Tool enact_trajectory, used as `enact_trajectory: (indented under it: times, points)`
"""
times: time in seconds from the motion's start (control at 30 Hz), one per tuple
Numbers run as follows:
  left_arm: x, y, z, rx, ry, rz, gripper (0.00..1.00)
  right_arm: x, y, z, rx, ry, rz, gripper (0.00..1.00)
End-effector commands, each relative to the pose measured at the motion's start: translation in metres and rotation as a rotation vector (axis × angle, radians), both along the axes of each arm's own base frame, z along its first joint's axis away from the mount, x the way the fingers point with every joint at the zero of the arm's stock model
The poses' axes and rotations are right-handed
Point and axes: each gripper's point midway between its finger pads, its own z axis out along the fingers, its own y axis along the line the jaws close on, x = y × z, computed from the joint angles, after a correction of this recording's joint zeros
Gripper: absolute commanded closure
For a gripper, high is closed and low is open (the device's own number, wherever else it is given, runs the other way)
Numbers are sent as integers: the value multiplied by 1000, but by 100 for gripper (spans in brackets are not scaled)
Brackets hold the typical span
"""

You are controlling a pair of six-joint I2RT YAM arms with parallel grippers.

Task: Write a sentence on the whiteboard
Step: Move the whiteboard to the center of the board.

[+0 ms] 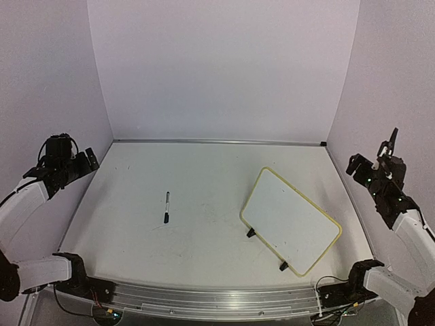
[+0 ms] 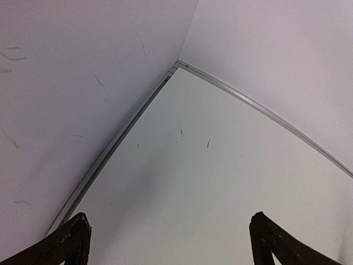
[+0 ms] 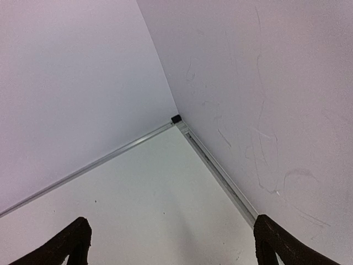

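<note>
Left fingers [image 2: 69,245] and right fingers [image 3: 278,245] spread wide, empty; whiteboard [image 1: 291,219] far off, nearer right.

Whiteboard [image 1: 291,221] lying on the table [image 1: 204,170] right of centre, marker [image 1: 166,207] well apart to its left, left gripper [image 2: 171,218] above the table's left edge, right gripper [image 3: 171,220] above its right edge.

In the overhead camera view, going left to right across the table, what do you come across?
left end effector → marker pen → whiteboard → right end effector
</note>
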Motion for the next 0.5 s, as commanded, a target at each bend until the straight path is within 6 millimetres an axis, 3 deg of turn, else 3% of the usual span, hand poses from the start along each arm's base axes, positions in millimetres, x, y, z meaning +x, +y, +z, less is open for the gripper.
enact_trajectory:
  times: [0.0, 0.13, 0.23, 0.33, 0.47]
  points:
    - [-2, -11, 21, -30, 6, -56, 0, -2, 14, 10, 20, 23, 84, 2]
    - [1, -51, 34, -97, -59, -287, 1, -1, 29, 15, 40, 27, 168, 2]
    - [2, -84, 24, -148, -26, -419, 1, 2, 38, 14, 59, 45, 217, 2]
    - [-3, -129, 10, -126, 20, -542, 1, 6, 42, 6, 85, 84, 237, 2]
    - [-26, -201, 1, -105, 0, -750, 1, 9, 47, -2, 104, 122, 259, 2]
